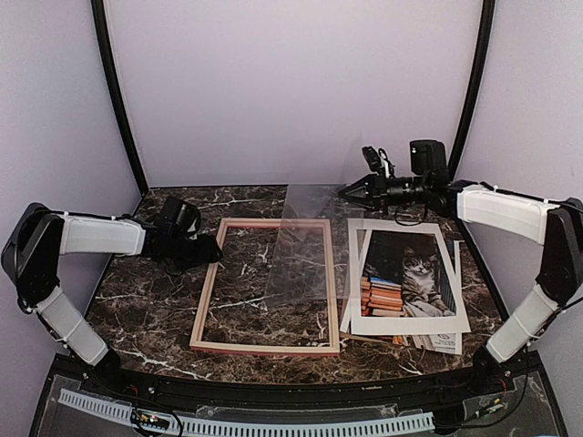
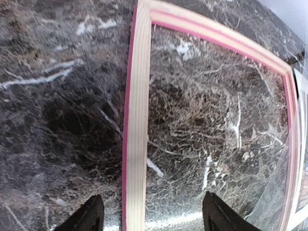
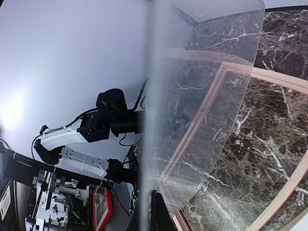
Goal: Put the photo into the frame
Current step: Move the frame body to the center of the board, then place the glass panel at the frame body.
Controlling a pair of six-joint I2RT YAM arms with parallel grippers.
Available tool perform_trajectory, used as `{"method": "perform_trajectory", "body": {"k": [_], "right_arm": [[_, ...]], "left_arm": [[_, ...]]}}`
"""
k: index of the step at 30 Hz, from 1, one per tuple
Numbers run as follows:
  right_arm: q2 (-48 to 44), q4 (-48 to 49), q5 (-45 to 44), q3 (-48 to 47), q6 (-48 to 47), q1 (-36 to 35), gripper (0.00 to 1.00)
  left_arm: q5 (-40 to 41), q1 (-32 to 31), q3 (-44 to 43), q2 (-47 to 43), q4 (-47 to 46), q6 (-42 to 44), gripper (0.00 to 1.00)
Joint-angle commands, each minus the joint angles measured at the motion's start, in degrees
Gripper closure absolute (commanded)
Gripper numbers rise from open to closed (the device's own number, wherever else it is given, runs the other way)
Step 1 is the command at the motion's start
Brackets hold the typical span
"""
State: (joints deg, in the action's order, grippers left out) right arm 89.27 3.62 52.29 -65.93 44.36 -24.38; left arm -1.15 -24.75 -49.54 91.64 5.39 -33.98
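Empty, the left end effector (image 2: 151, 219) gapes; the right end effector (image 1: 351, 191) pinches the sheet (image 1: 305, 246) tilted up, probably clearing the frame (image 1: 205, 319).

Black jointed arms (image 1: 36, 255), white padded sleeves (image 1: 506, 211)

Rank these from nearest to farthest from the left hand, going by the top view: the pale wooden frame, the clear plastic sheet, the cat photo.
1. Thin rectangular pale-wood frame: its left rail lies right by the left hand.
2. Clear plastic sheet: tilted over the frame's right side, gripped by the right hand.
3. Rectangular paper photo of a grey cat and books: flat, farthest right.
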Motion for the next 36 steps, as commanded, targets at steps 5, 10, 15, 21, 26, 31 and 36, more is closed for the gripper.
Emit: {"method": "perform_trajectory", "body": {"k": [5, 10, 15, 21, 26, 31, 36], "right_arm": [[6.11, 13.05, -1.18, -7.98, 9.08, -9.60, 1.00], [11.66, 18.58, -1.17, -12.44, 13.91, -14.94, 1.00], [17.49, 27.46, -2.55, -9.72, 21.84, -15.87, 1.00], [24.66, 29.45, -5.11, -4.90, 24.12, -15.49, 1.00], [26.78, 24.81, -8.52, -1.79, 20.11, -14.22, 1.00], [27.10, 19.65, -10.57, 0.30, 15.37, -12.79, 1.00], [27.05, 13.06, -11.97, -0.03, 10.58, -12.23, 1.00]], "left_arm": [[7.37, 7.79, -0.84, -12.93, 5.19, 3.08, 0.21], [11.51, 11.28, -0.17, -20.26, 6.47, 4.76, 0.16], [14.21, 11.52, -0.98, -22.51, 7.98, 7.06, 0.14], [12.29, 11.57, -0.16, -21.03, 7.59, 7.54, 0.13], [9.86, 11.57, 0.51, -19.46, 6.74, 8.29, 0.09], [7.40, 11.48, 1.23, -18.10, 5.59, 8.81, 0.07], [4.05, 11.36, 1.75, -16.77, 4.16, 8.93, 0.05]]}}
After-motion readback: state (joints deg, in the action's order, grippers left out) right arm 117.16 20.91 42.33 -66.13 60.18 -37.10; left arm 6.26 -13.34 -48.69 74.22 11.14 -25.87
